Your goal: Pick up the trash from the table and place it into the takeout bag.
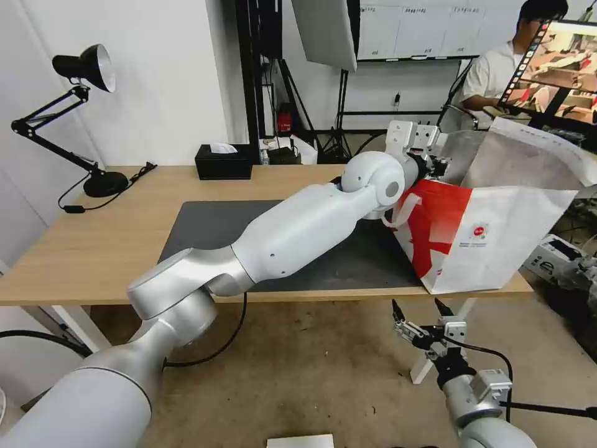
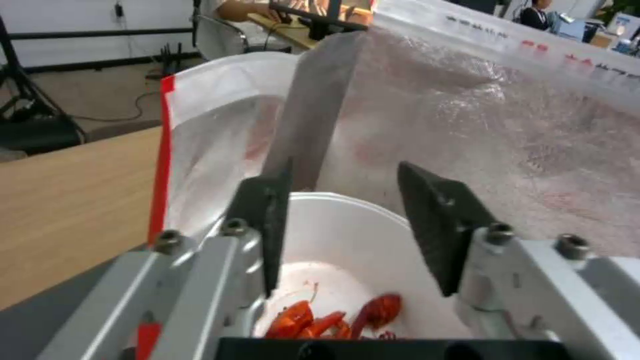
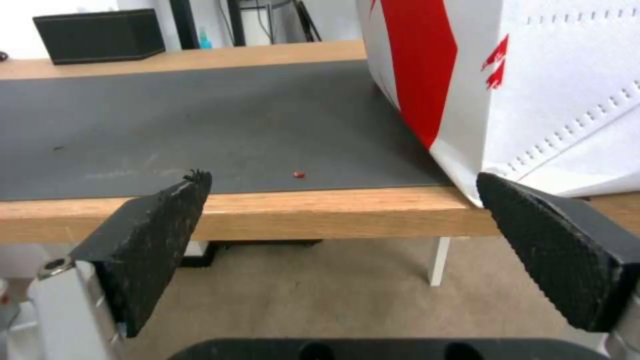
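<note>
Light-wood tabletop (image 1: 93,249) with a dark mat (image 3: 200,120) fills the frame's middle; the takeout bag (image 1: 497,236) stands at its right end. The left tool (image 2: 340,200) sits at centre right over the bag's mouth, fingers parted, with the white bowl (image 2: 347,260) of red scraps between and below them inside the foil lining. The right tool (image 1: 423,311) hangs released at lower right, below the tabletop's edge.

A lab or studio: lighting stands (image 1: 339,106), whiteboard (image 1: 407,28), monitor (image 1: 556,68).

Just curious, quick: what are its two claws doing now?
Left claw: open, over the bowl in the bag.
Right claw: open, holding nothing.
</note>
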{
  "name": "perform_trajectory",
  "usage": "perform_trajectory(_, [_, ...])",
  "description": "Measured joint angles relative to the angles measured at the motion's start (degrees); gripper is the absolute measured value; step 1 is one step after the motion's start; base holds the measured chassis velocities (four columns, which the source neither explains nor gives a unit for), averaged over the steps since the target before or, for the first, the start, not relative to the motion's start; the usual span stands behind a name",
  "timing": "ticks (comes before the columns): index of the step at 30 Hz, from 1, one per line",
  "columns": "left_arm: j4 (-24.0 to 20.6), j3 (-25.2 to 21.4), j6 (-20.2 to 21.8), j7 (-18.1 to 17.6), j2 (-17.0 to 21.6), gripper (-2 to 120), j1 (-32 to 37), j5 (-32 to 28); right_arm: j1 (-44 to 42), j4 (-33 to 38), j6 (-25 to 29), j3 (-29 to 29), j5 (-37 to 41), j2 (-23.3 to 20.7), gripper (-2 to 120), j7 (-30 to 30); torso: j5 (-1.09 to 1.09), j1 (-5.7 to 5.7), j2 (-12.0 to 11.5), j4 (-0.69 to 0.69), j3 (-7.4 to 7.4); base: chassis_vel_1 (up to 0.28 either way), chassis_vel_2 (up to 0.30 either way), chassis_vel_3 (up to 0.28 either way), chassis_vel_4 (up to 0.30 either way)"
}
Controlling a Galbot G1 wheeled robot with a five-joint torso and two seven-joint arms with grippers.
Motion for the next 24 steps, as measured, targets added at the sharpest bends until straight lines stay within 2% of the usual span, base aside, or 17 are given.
perform_trajectory(3, [-0.4, -0.2, 0.0, -0.1, 0.0, 60, -0.1, 0.0, 0.0, 0.0, 0.0, 0.0, 0.0, 0.0, 100, 0.0, 0.0, 0.0, 0.0, 0.0, 0.0, 0.0, 0.0, 0.0, 0.0])
perform_trajectory(4, [-0.9, -0.5, -0.1, -0.2, 0.0, 68, -0.2, -0.1, 0.0, 0.0, 0.0, 0.0, 0.0, 0.0, 100, 0.0, 0.0, 0.0, 0.0, 0.0, 0.0, 0.0, 0.0, 0.0, 0.0])
perform_trajectory(5, [-0.9, -0.5, -0.1, -0.2, 0.0, 68, -0.2, -0.1, 0.0, 0.0, 0.0, 0.0, 0.0, 0.0, 100, 0.0, 0.0, 0.0, 0.0, 0.0, 0.0, 0.0, 0.0, 0.0, 0.0])
perform_trajectory(8, [-1.8, -1.3, -0.3, -1.0, 0.1, 82, -0.5, -0.5, 0.0, 0.0, 0.0, 0.0, 0.0, 0.0, 100, 0.0, 0.0, 0.0, 0.0, 0.0, 0.0, 0.0, 0.0, 0.0, 0.0])
perform_trajectory(9, [-1.8, -1.3, -0.3, -1.0, 0.1, 82, -0.5, -0.5, 0.0, 0.0, 0.0, 0.0, 0.0, 0.0, 100, 0.0, 0.0, 0.0, 0.0, 0.0, 0.0, 0.0, 0.0, 0.0, 0.0])
perform_trajectory(12, [-2.7, -2.3, -1.2, -1.5, 1.1, 96, -1.3, -0.9, 0.0, 0.0, 0.0, 0.0, 0.0, 0.0, 100, 0.0, 0.0, 0.0, 0.0, -0.01, 0.0, 0.0, 0.0, 0.0, 0.0])
perform_trajectory(17, [-5.7, -2.9, -2.3, -1.6, 4.2, 100, -1.5, -1.1, 0.0, 0.0, 0.0, 0.0, 0.0, 0.0, 100, 0.0, 0.0, 0.0, 0.0, -0.01, 0.0, 0.0, 0.0, 0.0, 0.0])
perform_trajectory(18, [-6.7, -3.2, -2.6, -1.7, 5.2, 100, -1.3, -1.1, 0.0, 0.0, 0.0, 0.0, 0.0, 0.0, 100, 0.0, 0.0, 0.0, 0.0, -0.01, 0.0, 0.0, 0.0, 0.0, 0.0])
perform_trajectory(19, [-9.0, -3.7, -3.4, -1.7, 7.9, 100, -0.4, -1.1, 0.0, 0.0, 0.0, 0.0, 0.0, 0.0, 100, 0.0, -0.01, 0.0, 0.0, -0.01, 0.0, 0.0, 0.0, 0.0, 0.0])
perform_trajectory(20, [-9.0, -3.7, -3.4, -1.7, 7.9, 100, -0.4, -1.1, 0.0, 0.0, 0.0, 0.0, 0.0, 0.0, 100, 0.0, -0.01, 0.0, 0.0, -0.01, 0.0, 0.0, 0.0, 0.0, 0.0])
perform_trajectory(23, [-13.7, -5.7, -4.6, -1.9, 12.9, 100, 2.4, -0.2, 0.0, 0.0, 0.0, 0.0, 0.0, 0.0, 100, 0.0, -0.03, 0.0, 0.0, 0.04, 0.01, 0.0, 0.0, 0.0, 0.0])
perform_trajectory(24, [-13.7, -5.7, -4.6, -1.9, 12.9, 100, 2.4, -0.2, 0.0, 0.0, 0.0, 0.0, 0.0, 0.0, 100, 0.0, -0.03, 0.0, 0.0, 0.04, 0.01, 0.0, 0.0, 0.0, 0.0])
